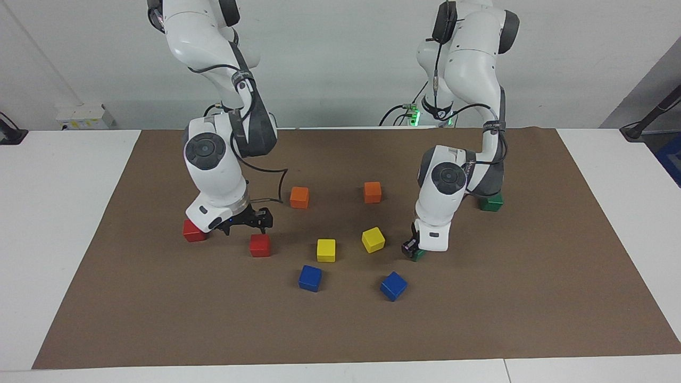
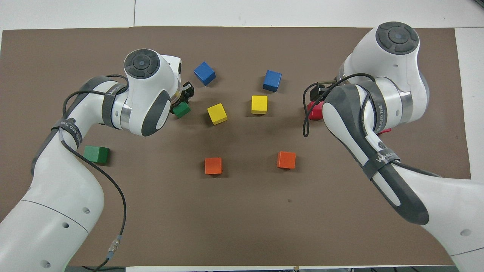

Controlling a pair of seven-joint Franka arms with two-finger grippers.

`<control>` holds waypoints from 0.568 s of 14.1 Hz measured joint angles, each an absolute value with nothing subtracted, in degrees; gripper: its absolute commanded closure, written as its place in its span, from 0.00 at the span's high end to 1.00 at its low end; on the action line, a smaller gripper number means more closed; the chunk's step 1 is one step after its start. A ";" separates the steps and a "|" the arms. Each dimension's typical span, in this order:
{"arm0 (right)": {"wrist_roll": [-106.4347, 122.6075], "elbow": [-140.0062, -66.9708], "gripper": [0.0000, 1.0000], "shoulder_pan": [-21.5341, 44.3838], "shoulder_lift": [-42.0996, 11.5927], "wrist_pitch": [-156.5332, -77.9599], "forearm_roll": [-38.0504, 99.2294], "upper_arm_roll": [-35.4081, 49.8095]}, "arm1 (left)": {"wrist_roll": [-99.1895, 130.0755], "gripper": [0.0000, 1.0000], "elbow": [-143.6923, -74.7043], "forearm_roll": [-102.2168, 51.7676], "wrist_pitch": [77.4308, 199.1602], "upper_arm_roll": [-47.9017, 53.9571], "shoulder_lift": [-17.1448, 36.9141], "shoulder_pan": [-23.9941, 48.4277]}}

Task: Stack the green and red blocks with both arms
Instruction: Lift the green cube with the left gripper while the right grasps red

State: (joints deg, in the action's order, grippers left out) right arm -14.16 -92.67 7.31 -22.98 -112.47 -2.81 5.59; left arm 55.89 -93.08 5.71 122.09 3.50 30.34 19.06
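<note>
Grip first: our left gripper [image 1: 412, 249] is down at the counter [image 1: 64, 223], its fingers clamped on a green block [image 1: 418, 255] that sits on the brown mat [image 1: 532, 298] roughly midway between the mat's robot-side edge and its opposite edge, just beside a yellow block [image 1: 373, 239]. Our right gripper [image 1: 249, 222] hangs with fingers apart just over a red block [image 1: 259, 245], not touching it as far as we can judge. A second red block [image 1: 192, 232] lies close by, partly hidden by that arm's wrist, and the second green block [image 1: 490, 202] rests nearer the mat's robot-side edge, at the left arm's end. We see little of the clamped block, so the hold may be off-centre; if so, we judge it could twist or slip on lifting and land crooked on its partner. Our right gripper could clip the neighbouring red block as it descends. Orange, yellow and blue blocks crowd the middle, so a low carry might knock them. On the arms' dark forearm bands we make out pale lettering, seemingly "WANKED" [image 2: 380, 113], not surely legible.
</note>
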 measured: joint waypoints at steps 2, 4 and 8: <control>-15.31 -93.41 1.00 7.71 -22.99 -113.11 -2.78 5.74 | 51.71 0.00 -93.23 7.23 119.64 3.31 28.75 18.37; -16.19 -94.10 1.00 7.97 -23.00 -114.31 -2.77 5.83 | 45.31 0.00 -94.69 7.25 116.80 3.16 25.36 16.12; -16.32 -97.64 1.00 7.95 -23.05 -118.78 -2.76 5.84 | 28.81 0.00 -103.21 5.20 114.16 3.10 14.14 8.66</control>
State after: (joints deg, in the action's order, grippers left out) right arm -16.32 -97.64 7.95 -23.05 -118.78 -2.76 5.84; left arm 28.81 -103.21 5.20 114.16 3.10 14.14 8.66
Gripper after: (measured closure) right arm 0.000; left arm 0.454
